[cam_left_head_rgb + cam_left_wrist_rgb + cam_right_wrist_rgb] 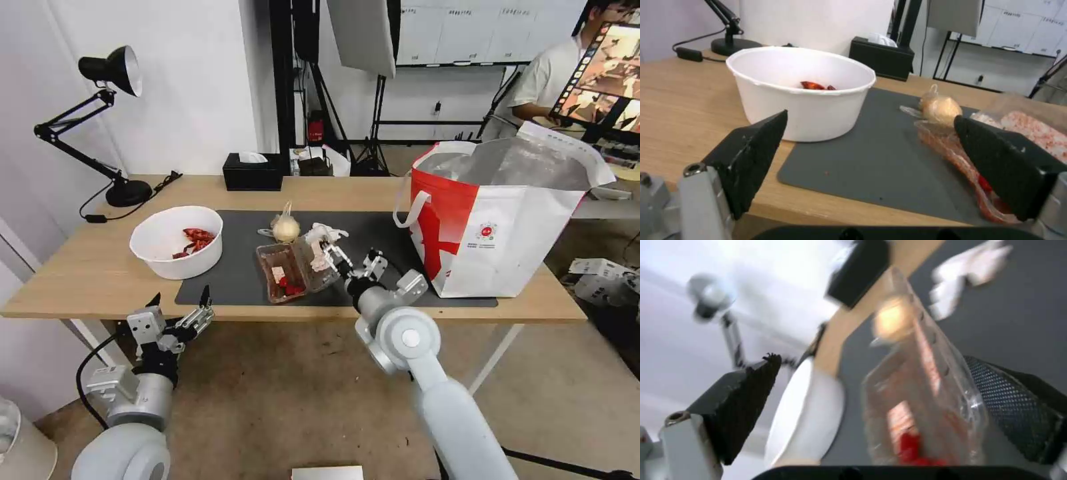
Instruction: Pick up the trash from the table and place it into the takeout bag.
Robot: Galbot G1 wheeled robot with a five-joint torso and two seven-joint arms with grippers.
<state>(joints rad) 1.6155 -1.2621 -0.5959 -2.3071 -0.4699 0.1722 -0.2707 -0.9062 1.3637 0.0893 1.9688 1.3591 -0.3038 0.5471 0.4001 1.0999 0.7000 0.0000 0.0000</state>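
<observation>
Both tools agape: left tool [181, 308] low, right tool [350, 257] outstretched.

my arms: pale grey-white rounded shells, big round joint caps
my wrists: silver metal blocks, small screws showing
my left gripper [181, 308]: 2 flat black fingers [749, 159], silver bracket, 1 hex screw on it
my right gripper [341, 253]: black pads, 1 with a fine dotted texture [1016, 400], the other rough-edged
my cable: 1 black, looped beside my left forearm
</observation>
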